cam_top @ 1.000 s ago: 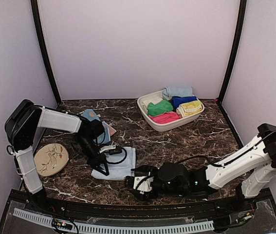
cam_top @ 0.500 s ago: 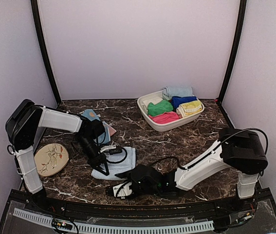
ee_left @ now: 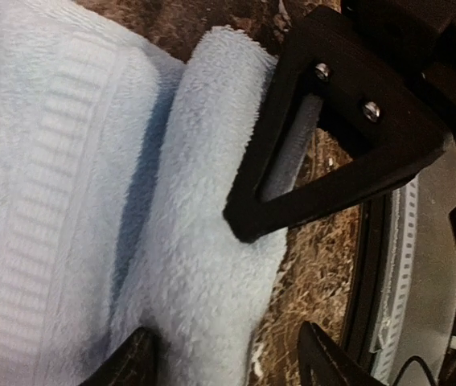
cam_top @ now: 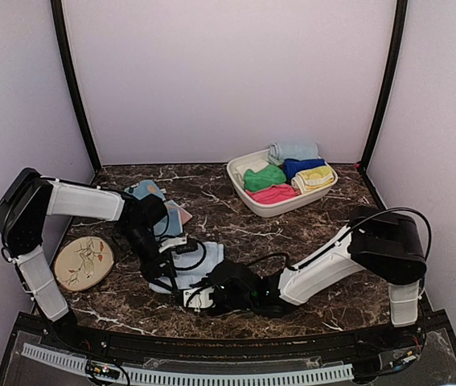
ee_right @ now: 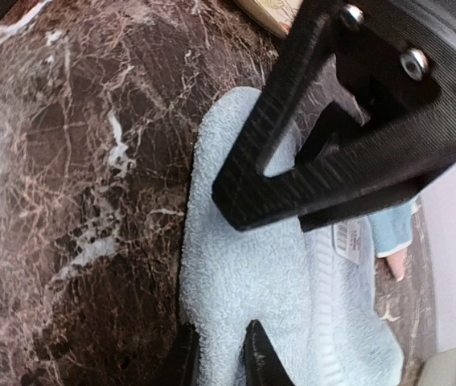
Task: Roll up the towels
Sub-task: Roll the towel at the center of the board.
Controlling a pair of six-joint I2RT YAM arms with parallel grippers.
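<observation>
Since a second ago: the right arm has swung in from the right, and the right gripper (cam_top: 195, 297) has moved left to the near edge of the pale blue towel (cam_top: 211, 261). The left gripper (cam_top: 170, 279) was pinched shut on that towel and has since let go.

Left jaws: open, one finger on each side of the towel's folded near edge, which lies loose between them. Right jaws: almost together, nipping the towel's near edge. The two grippers are just beside each other.

The pale blue towel lies flat at the front left of the table (cam_top: 308, 233). The spotted towel (cam_top: 143, 191) lies behind the left arm.

The white basin (cam_top: 268, 209) at back right holds rolled towels: green (cam_top: 264, 177), pink (cam_top: 274, 194), dark blue (cam_top: 301, 166), yellow (cam_top: 314, 178).
</observation>
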